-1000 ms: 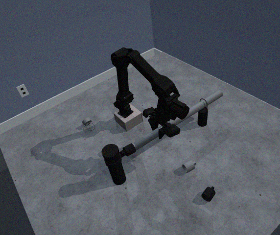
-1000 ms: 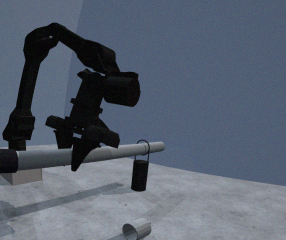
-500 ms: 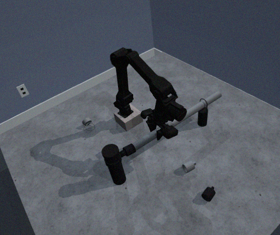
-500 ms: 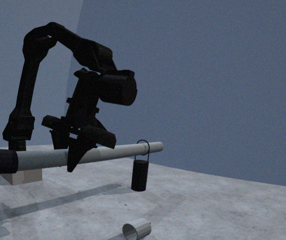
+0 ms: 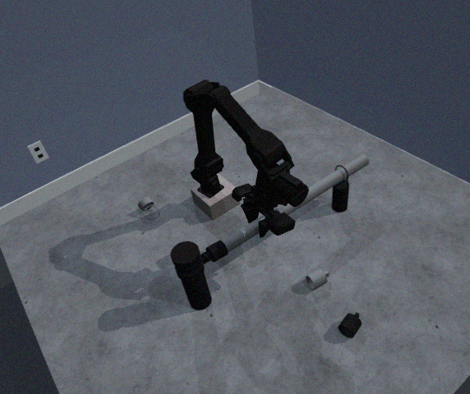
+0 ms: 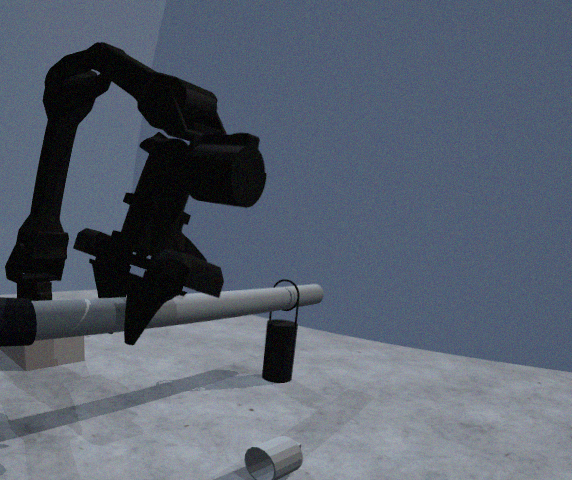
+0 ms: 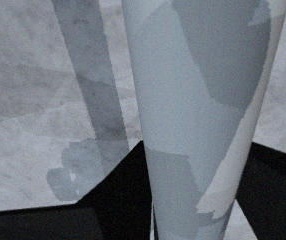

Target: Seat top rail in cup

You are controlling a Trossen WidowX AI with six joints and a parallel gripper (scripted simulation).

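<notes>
The grey rail [image 5: 322, 184] [image 6: 234, 302] [image 7: 203, 75] runs through the wire loop [image 6: 298, 297] on the short black post [image 5: 340, 197] [image 6: 279, 351]. Its near end is inside the mouth of the black rail-end cup [image 5: 216, 250] [image 6: 8, 321]; how deep is hidden by the cup wall. Rail and cup look in line. The cup hangs on the brace band [image 5: 190, 271], high on the big post [image 5: 198, 292], just under its cap [image 5: 185, 252]. My gripper [image 5: 256, 222] [image 6: 121, 315] [image 7: 180, 143] is shut on the rail from above, between cup and loop, nearer the cup.
A pale loose cup [image 5: 318, 278] [image 6: 283, 457] and a black loose cup [image 5: 349, 325] lie on the floor on the near side of the rail. A grey cap with wire loop [image 5: 145, 203] lies left of the arm's pinkish base block [image 5: 223, 208] [image 6: 43, 353].
</notes>
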